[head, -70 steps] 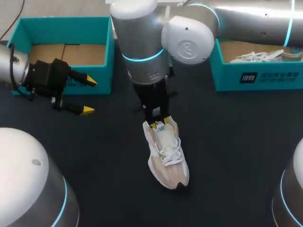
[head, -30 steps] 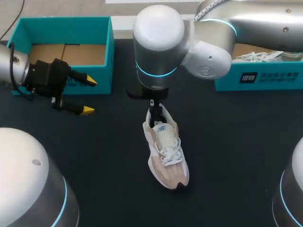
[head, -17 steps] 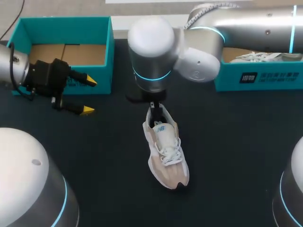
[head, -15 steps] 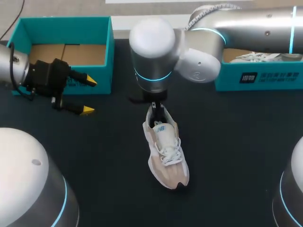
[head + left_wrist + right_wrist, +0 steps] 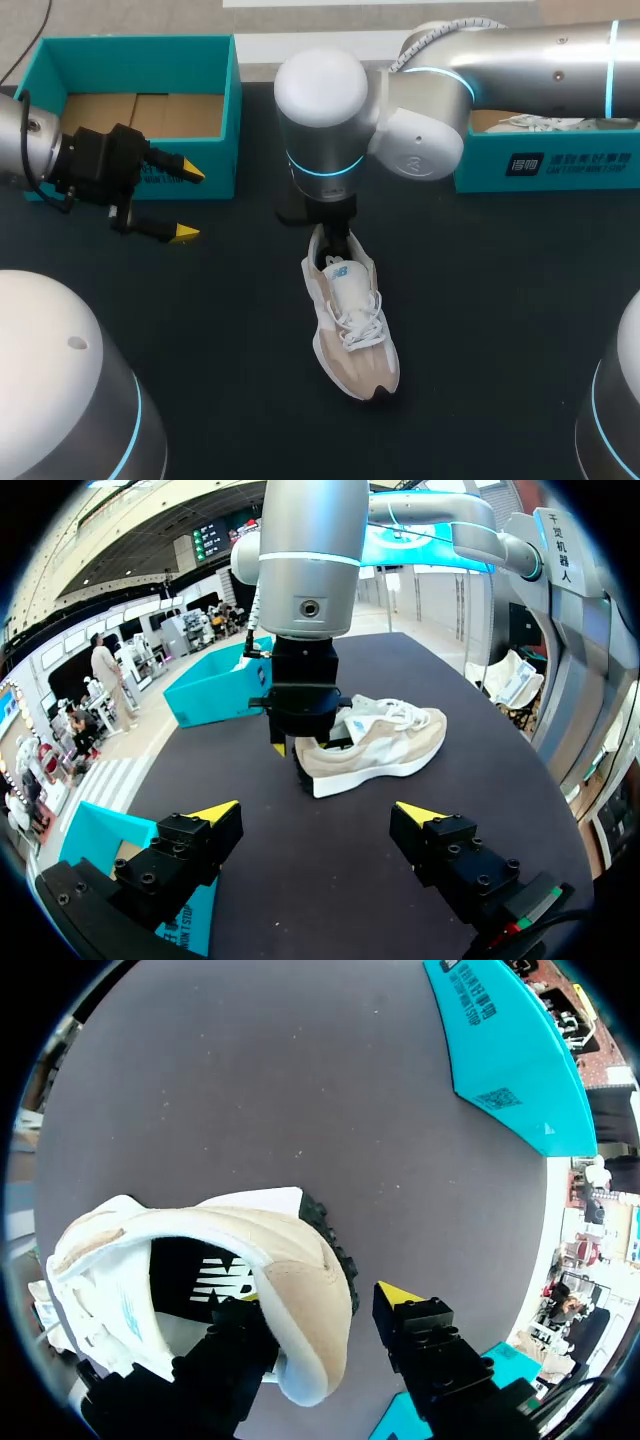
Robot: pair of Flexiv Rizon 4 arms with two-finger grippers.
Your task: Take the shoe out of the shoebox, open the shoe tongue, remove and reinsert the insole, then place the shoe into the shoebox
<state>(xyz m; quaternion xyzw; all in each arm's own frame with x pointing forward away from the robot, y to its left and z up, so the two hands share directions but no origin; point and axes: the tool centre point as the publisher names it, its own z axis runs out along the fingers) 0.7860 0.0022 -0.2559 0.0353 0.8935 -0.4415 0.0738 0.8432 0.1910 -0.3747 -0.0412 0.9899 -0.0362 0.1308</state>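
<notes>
Beige shoe [image 5: 350,320] on counter [image 5: 500,300], R pincer [image 5: 318,1305] spread astride its heel; L pincer [image 5: 189,203] spread by teal box [image 5: 130,48]; 2nd box [image 5: 545,165] holds another shoe [image 5: 530,122].

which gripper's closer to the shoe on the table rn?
Right. The right gripper straddles the shoe's heel, one finger inside the opening. The left gripper hangs well aside, by the empty shoebox.

Shoe [image 5: 352,330] on table [image 5: 480,330], left shoebox [image 5: 225,120] and right shoebox [image 5: 540,165] behind.
</notes>
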